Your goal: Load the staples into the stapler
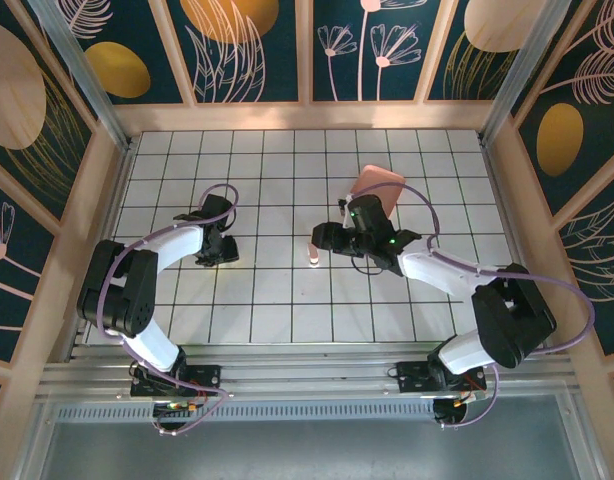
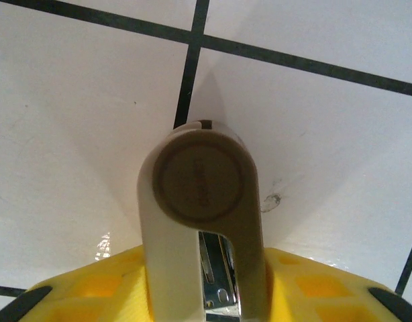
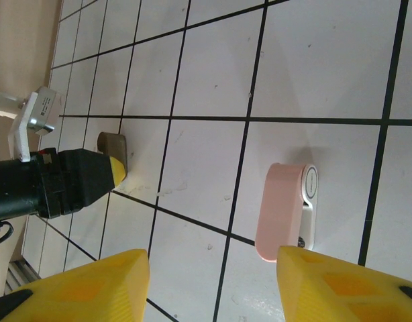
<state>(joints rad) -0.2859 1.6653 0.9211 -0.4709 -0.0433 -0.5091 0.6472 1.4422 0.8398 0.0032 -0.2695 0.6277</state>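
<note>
Top: left gripper (image 1: pixel 219 248) low on the tiles (image 1: pixel 277 300), right gripper (image 1: pixel 320 240) just beside the pink stapler (image 1: pixel 314 258). Left wrist: yellow fingers (image 2: pixel 92 292) flank a beige round-ended piece (image 2: pixel 199 194); gripped or not, cannot tell. Right wrist: jaws wide, empty; stapler lies on the tiles ahead.

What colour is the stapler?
The stapler is pale pink, white edge; best in right wrist view.

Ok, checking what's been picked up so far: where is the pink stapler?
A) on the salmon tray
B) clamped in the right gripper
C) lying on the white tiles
C: the stapler lies flat on the tiles, in front of the right gripper, whose fingers stand apart, not closed on it.
</note>
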